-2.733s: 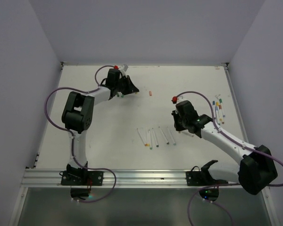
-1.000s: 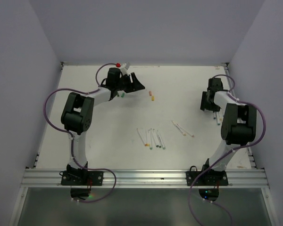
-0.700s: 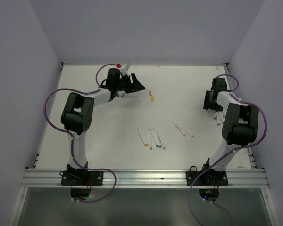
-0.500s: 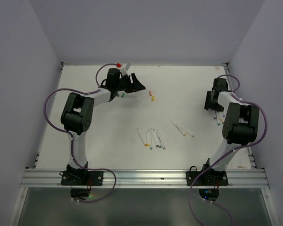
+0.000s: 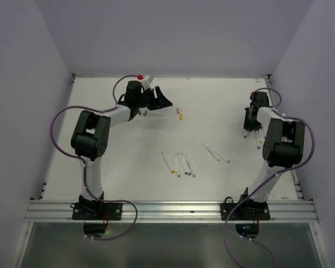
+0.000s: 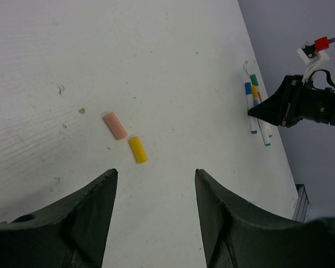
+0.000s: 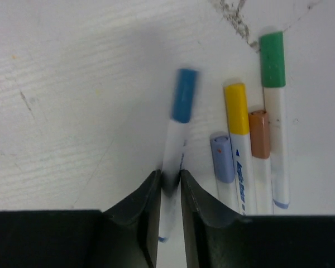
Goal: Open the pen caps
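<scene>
Blue marks the pen in hand: your right gripper (image 7: 170, 177) is clenched on the white barrel of the blue-capped pen (image 7: 175, 139) at the far right of the counter (image 7: 72, 84). Its blue cap (image 7: 184, 103) sticks out beyond the fingertips and looks blurred in the wrist view. Four more capped pens (image 7: 237, 167) lie just beside it, so lift it straight up and avoid dragging them along. Your left gripper (image 6: 155, 174) hangs released, jaws spread wide, above a loose pink cap (image 6: 115, 125) and a loose yellow cap (image 6: 137, 149) toward the back of the counter. By my judgement, the step is to bring this pen across so the left gripper can take its cap. Hold low on the barrel and leave the whole cap free. Present the pen in line with the left jaws, close on the cap alone, then pull straight along the pen's length. A sideways tug would likely twist the barrel out of your grip.
</scene>
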`<state>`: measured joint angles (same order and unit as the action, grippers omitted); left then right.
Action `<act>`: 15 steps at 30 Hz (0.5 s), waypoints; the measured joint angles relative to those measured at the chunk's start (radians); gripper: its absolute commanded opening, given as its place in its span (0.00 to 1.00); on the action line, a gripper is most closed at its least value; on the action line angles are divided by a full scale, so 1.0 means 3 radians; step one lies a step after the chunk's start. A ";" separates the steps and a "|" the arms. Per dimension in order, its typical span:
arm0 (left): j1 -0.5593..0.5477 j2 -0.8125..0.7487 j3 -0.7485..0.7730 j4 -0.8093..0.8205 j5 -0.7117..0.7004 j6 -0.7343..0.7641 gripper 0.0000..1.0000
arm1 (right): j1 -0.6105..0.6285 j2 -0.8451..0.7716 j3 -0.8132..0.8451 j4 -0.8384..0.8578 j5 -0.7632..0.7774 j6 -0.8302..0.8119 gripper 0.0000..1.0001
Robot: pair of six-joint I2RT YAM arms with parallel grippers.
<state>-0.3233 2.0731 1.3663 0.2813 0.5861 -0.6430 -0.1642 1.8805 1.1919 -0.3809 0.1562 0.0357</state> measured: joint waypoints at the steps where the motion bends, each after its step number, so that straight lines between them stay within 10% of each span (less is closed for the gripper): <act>1: 0.0000 0.0000 -0.0010 0.0003 0.0010 0.0000 0.61 | 0.0000 0.0031 0.0039 0.0003 -0.0013 -0.0004 0.16; 3: 0.0000 0.0001 -0.0025 0.0008 0.0058 -0.0005 0.60 | 0.0000 0.0089 0.0117 -0.0003 -0.0039 -0.0034 0.00; 15: -0.0022 -0.0005 -0.0521 0.1387 0.0727 -0.0860 0.60 | 0.0626 -0.0314 -0.0126 -0.0022 -0.0413 -0.0098 0.00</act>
<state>-0.3298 2.0716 1.2098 0.6975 0.8043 -0.9009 0.0235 1.7863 1.1542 -0.3874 0.0322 0.0063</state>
